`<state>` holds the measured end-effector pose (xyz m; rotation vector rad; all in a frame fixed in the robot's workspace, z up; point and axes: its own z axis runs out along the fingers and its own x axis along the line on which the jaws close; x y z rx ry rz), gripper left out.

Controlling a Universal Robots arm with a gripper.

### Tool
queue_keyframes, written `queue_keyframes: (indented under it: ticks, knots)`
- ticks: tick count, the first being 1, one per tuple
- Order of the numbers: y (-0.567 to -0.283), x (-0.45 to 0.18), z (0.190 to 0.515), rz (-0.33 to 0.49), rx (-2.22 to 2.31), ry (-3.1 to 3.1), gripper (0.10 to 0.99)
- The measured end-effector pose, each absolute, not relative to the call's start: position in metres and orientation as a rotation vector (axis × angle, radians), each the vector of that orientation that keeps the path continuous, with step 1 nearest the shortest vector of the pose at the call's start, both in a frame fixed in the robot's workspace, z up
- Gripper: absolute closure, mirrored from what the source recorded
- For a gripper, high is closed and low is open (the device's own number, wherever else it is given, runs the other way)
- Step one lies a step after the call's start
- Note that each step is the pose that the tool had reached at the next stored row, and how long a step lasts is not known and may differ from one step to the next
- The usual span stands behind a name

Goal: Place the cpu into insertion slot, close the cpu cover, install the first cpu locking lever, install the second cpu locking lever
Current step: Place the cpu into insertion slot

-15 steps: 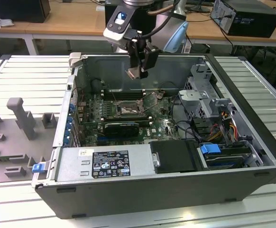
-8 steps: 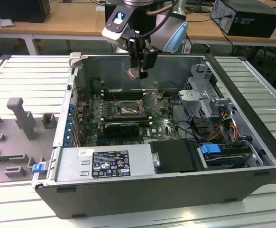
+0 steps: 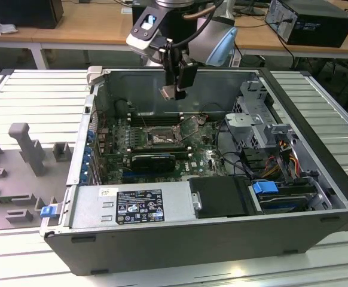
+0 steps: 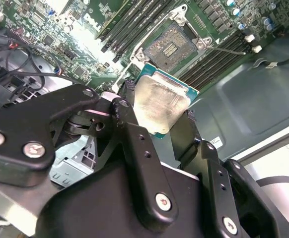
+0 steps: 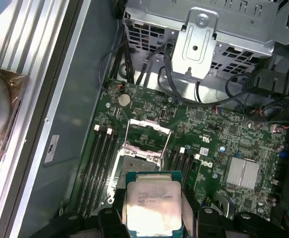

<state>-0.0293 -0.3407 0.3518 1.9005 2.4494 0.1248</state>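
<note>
Ur gripper [image 4: 158, 108]: fingers [image 4: 130, 124] pinch the cpu [image 5: 153, 206] by 2 edges, held above the insertion slot [image 5: 136, 166], not seated yet. The cpu cover [image 5: 148, 135] stands open (lid print too small to read).

Ribbed metal worktable [image 3: 30, 95]; wooden desks [image 3: 78, 27] behind, black computer tower [image 3: 308, 21] on one.
</note>
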Motion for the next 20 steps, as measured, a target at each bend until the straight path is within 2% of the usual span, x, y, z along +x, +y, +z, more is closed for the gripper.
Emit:
queue_keyframes:
  ticks: [20]
  knots:
    - [-0.341, -0.029, 0.341, 0.112, 2.158, 2.219, 0.557]
